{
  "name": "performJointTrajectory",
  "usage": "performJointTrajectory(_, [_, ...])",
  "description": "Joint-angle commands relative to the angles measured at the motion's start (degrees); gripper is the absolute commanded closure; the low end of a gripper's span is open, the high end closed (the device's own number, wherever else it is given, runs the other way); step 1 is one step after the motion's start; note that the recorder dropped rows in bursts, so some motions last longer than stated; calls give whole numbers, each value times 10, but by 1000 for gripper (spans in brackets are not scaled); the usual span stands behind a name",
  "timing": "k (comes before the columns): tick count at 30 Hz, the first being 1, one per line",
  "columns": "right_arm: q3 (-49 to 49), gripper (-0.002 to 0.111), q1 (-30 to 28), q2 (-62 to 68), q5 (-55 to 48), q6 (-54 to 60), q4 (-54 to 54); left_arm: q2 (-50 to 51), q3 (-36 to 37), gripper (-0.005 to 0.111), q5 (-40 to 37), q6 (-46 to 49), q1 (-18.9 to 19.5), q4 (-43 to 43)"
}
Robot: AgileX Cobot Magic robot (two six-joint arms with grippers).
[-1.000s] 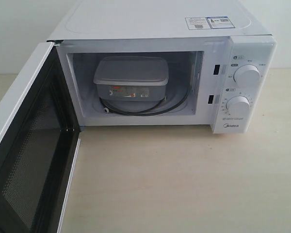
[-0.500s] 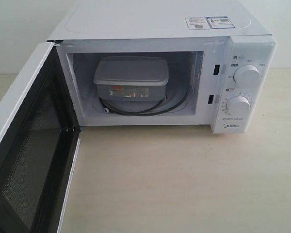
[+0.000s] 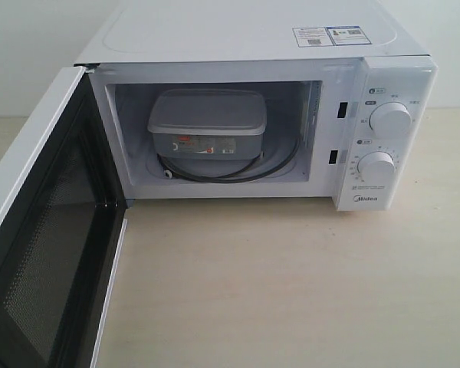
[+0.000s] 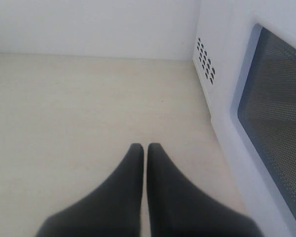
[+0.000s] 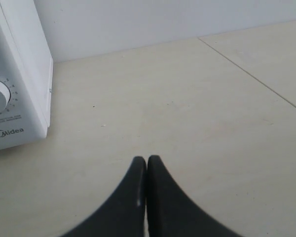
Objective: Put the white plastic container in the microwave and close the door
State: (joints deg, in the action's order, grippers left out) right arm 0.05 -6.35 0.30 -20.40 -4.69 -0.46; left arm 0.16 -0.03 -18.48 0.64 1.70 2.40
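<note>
White microwave (image 3: 253,31) with two white dials (image 3: 389,119); door (image 3: 54,230) inner face black with fine dotted mesh, white edge. Greyish-white container (image 3: 207,115) bearing a red-and-dark label (image 3: 185,142). Pale cream, faintly grained bench (image 3: 291,291). Both pairs of jaws black.

Pale beige worktop (image 3: 291,291), matte with faint grain, spreading from centre out to 6 and 3 o'clock in the exterior view. Plain white wall (image 3: 31,54) behind, at 10 and 2 o'clock, meeting the worktop in a straight edge. Soft, even light throughout. Thin dark seam (image 5: 251,74) crossing the worktop in the right wrist view.
</note>
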Motion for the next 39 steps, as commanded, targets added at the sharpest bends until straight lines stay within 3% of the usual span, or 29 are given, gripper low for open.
performJointTrajectory(1, [-1,108,1,-3,3,1,0,-2,0,102,4,3,1,-1])
performJointTrajectory(14, [-1,108,1,-3,3,1,0,-2,-8,102,-18,8,1,-6])
performJointTrajectory(25, [-1,108,1,-3,3,0,0,-2,-216,102,-94,0,1,30])
performJointTrajectory(33, [-1,108,1,-3,4,2,0,-2,-366,102,-279,0,0,45])
performJointTrajectory(34, [-1,108,1,-3,4,2,0,-2,-377,102,-284,0,-3,53])
performJointTrajectory(35, [-1,108,1,-3,4,2,0,-2,-460,102,-248,-6,-2,92])
performJointTrajectory(39, [-1,108,1,-3,4,2,0,-2,-460,102,-208,-49,-2,96])
